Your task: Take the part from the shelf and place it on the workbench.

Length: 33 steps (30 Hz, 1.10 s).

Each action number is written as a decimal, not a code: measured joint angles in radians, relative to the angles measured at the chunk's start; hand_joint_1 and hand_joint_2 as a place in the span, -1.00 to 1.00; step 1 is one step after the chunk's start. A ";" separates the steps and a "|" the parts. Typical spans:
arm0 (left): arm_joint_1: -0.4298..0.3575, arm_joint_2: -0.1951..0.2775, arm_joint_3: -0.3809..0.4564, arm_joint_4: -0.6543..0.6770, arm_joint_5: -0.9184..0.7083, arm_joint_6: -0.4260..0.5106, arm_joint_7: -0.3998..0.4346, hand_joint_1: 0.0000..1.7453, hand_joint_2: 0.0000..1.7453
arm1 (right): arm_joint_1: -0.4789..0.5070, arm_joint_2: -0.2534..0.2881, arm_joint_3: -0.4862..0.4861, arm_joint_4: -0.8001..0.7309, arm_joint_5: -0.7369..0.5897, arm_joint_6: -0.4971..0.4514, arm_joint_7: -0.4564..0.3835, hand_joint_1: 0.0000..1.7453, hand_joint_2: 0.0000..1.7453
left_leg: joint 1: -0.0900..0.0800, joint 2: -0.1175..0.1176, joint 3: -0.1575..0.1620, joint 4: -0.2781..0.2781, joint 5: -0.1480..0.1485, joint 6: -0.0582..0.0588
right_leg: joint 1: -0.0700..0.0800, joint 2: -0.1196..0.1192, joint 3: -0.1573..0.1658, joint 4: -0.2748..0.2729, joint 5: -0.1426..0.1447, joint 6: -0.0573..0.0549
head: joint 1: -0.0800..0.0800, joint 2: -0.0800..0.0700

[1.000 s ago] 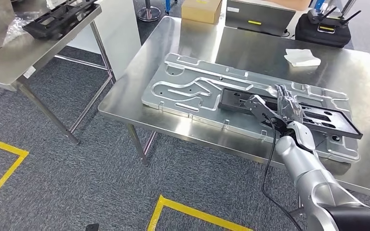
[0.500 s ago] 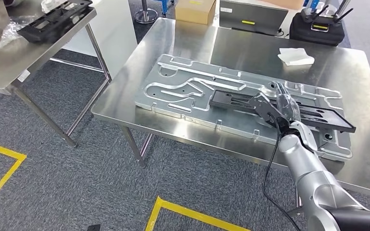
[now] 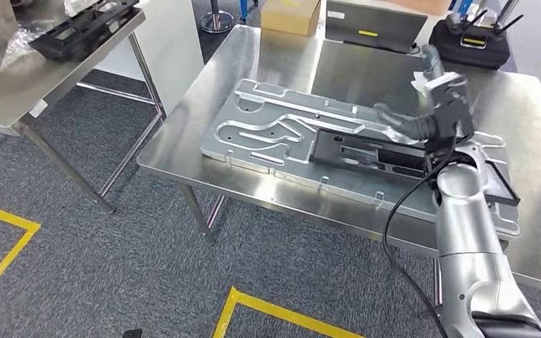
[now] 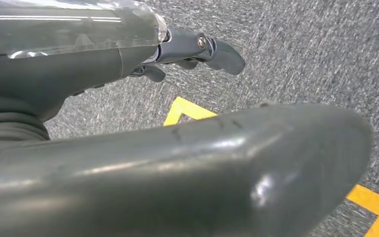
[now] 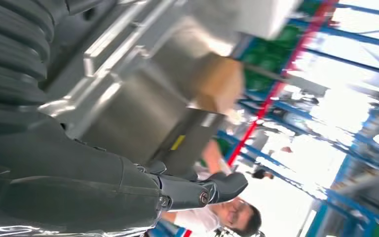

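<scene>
Far left, a steel shelf (image 3: 14, 91) on thin legs carries a black slotted tray (image 3: 77, 28) and crinkled clear plastic (image 3: 14, 39), cut off by the frame edge. Floor (image 3: 113, 246) is grey carpet with yellow tape lines (image 3: 282, 313).

Left hand (image 4: 128, 64) hangs over the carpet in the left wrist view: fingers (image 4: 217, 49) slightly curled and apart, holding nothing.

Centre, the stainless surface (image 3: 268, 56) is shiny and scuffed. On it lies a large aluminium plate (image 3: 268, 134) with milled grooves and holes. The part (image 3: 366, 151), a flat black rectangular frame with slots, lies lengthwise on the right half of that plate; a stretch of its right half is hidden behind the silver right arm (image 3: 465, 239) and hand.

Right hand (image 3: 437, 116) is raised above the part's right half, clear of it, fingers (image 3: 394, 130) spread and released, nothing in them. A black cable (image 3: 394, 218) loops off the wrist. Right wrist view is blurred; a person shows in the background.

Far edge of the surface: cardboard box (image 3: 292, 15), grey closed laptop-like case (image 3: 377, 24) with a yellow label, black device with antennas (image 3: 472, 42). White folded cloth (image 3: 423, 79) partly hidden behind the right hand.
</scene>
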 joint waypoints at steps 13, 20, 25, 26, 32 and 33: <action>0.007 -0.003 0.023 0.000 0.014 -0.002 -0.020 -1.00 -1.00 | 0.063 -0.124 0.028 -0.373 -0.233 0.007 -0.020 -1.00 1.00 | 0.000 0.001 -0.042 0.110 -0.034 -0.008 | 0.016 0.006 0.015 -0.008 -0.009 -0.042 | 0.000 0.000; 0.012 -0.009 0.050 0.000 0.044 -0.026 -0.060 -1.00 -1.00 | 0.377 -0.246 0.028 -0.665 -0.268 -0.090 -0.179 -1.00 -1.00 | 0.002 -0.002 0.014 -0.007 0.001 0.021 | 0.019 0.002 0.015 0.018 -0.042 -0.006 | 0.000 0.000; 0.013 -0.012 0.074 0.000 0.065 -0.031 -0.074 -1.00 -1.00 | 0.704 -0.277 -0.002 -0.820 -0.263 -0.143 -0.266 -1.00 -1.00 | 0.003 -0.003 0.008 -0.008 0.006 0.026 | 0.010 0.002 -0.077 0.249 -0.163 0.008 | 0.000 0.000; 0.014 -0.013 0.079 0.000 0.069 -0.032 -0.075 -1.00 -1.00 | 0.763 -0.276 -0.013 -0.841 -0.266 -0.146 -0.270 -1.00 -1.00 | 0.003 -0.003 0.005 -0.007 0.006 0.025 | 0.008 0.002 -0.059 0.222 -0.143 0.008 | 0.000 0.000; 0.012 -0.019 0.096 0.000 0.073 -0.033 -0.076 -1.00 -1.00 | 0.996 -0.264 -0.104 -0.918 -0.347 -0.110 -0.282 -1.00 -1.00 | -0.005 -0.002 0.001 -0.004 0.017 0.000 | 0.013 0.005 0.073 -0.021 -0.043 -0.011 | 0.000 0.000; 0.013 -0.019 0.097 0.000 0.073 -0.033 -0.076 -1.00 -1.00 | 1.022 -0.258 -0.122 -0.926 -0.366 -0.099 -0.282 -1.00 -1.00 | -0.005 -0.002 0.000 -0.004 0.019 -0.006 | 0.011 0.004 0.069 -0.022 -0.038 -0.018 | 0.000 0.000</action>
